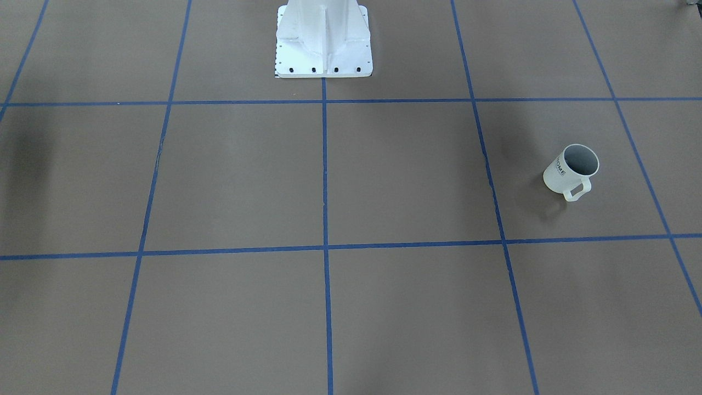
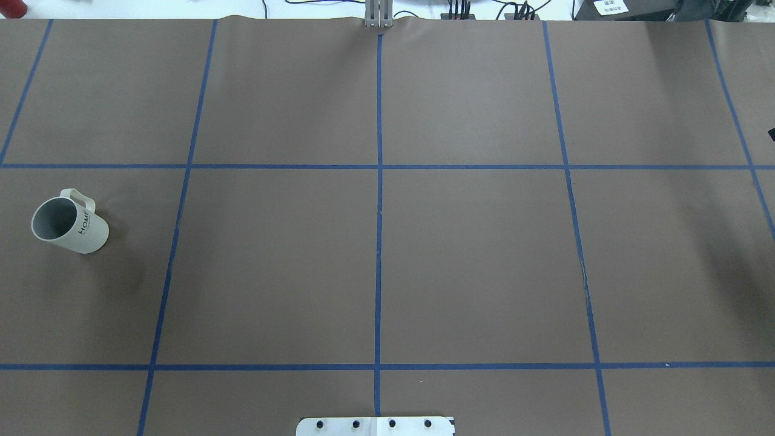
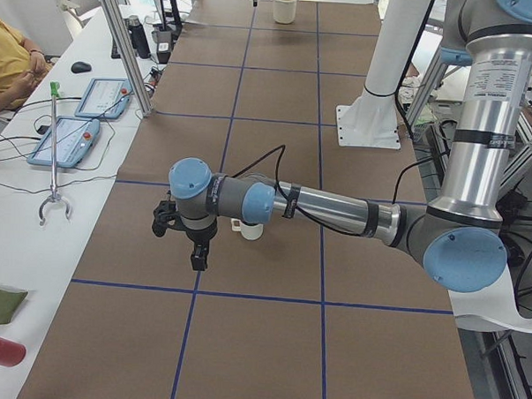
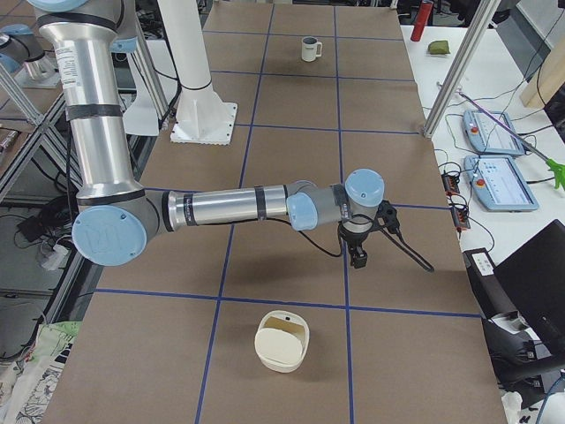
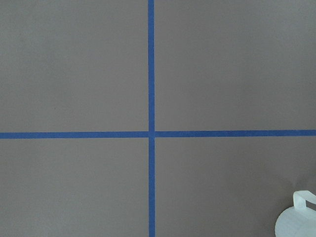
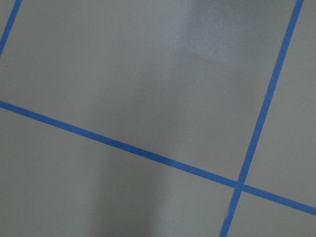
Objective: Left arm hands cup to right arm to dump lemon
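Note:
The cup (image 1: 570, 171) is a white mug with "HOME" lettering, standing on the brown table at the robot's left end (image 2: 68, 221). Its grey inside shows no lemon; the lemon is hidden or out of view. The left wrist view catches the cup's handle and rim (image 5: 297, 222) at its bottom right corner. In the exterior left view the left gripper (image 3: 199, 257) hangs just in front of the cup (image 3: 250, 230); I cannot tell whether it is open or shut. The right gripper (image 4: 359, 256) hovers over the table's other end, far from the cup (image 4: 310, 49), state unclear.
A cream container (image 4: 282, 343) sits near the table's right end. The white pedestal base (image 1: 323, 49) stands at the robot side. Control tablets (image 3: 75, 120) and a person's sleeve (image 3: 7, 60) are beside the table. Blue tape lines grid the surface.

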Controlling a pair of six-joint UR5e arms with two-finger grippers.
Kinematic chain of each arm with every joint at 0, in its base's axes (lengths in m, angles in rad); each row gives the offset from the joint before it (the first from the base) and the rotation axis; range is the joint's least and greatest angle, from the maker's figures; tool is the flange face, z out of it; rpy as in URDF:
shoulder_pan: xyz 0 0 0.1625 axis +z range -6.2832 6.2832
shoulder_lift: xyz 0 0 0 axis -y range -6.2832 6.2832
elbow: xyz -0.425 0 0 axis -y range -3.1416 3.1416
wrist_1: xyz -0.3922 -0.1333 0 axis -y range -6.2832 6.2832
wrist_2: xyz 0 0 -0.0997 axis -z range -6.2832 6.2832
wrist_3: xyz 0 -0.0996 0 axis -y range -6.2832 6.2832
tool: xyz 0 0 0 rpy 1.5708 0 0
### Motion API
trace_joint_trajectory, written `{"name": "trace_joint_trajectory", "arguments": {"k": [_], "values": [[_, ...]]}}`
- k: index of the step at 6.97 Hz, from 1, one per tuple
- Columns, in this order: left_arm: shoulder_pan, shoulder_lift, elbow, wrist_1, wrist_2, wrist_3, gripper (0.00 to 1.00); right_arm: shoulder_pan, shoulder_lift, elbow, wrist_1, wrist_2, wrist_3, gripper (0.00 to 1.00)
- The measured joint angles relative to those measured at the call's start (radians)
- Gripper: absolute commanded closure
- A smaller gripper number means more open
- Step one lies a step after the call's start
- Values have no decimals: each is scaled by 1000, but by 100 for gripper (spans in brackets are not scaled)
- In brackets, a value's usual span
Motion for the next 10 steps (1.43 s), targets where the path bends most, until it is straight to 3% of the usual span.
{"name": "trace_joint_trajectory", "arguments": {"k": [6,10], "values": [[-1,5,-43,12,-36,-1,0,56,-1,13,-197,-14,-133,0],[2,54,-78,-31,-45,-41,0,87,-75,110,-223,4,-133,0]]}}
